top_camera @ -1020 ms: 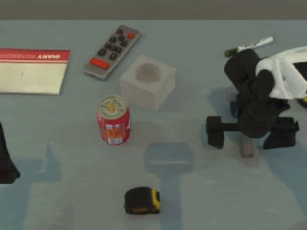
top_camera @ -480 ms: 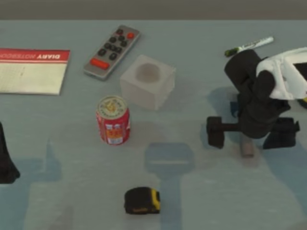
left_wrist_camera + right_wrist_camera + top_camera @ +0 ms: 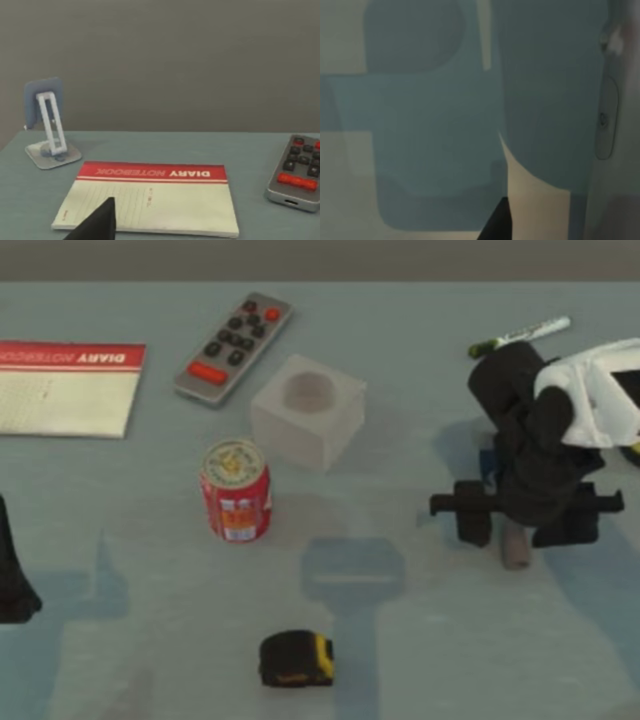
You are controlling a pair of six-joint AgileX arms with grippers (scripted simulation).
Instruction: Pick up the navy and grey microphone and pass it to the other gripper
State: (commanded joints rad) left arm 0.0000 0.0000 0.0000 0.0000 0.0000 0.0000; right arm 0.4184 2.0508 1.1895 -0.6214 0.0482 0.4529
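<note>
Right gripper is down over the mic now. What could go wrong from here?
1. The right gripper hides most of the navy and grey microphone; only the grey handle end shows between the fingers and a bit of the navy part behind the gripper, so the grasp may sit near one end and the microphone could tip when lifted.
2. The marker lies just beyond the arm and could be swept on the lift.
3. The left gripper is parked at the far left edge, so the handover means a long carry.

Open tabletop spans the front centre; only the small black-and-yellow tape measure [image 3: 296, 659] sits there, below the red soda can [image 3: 236, 491].
</note>
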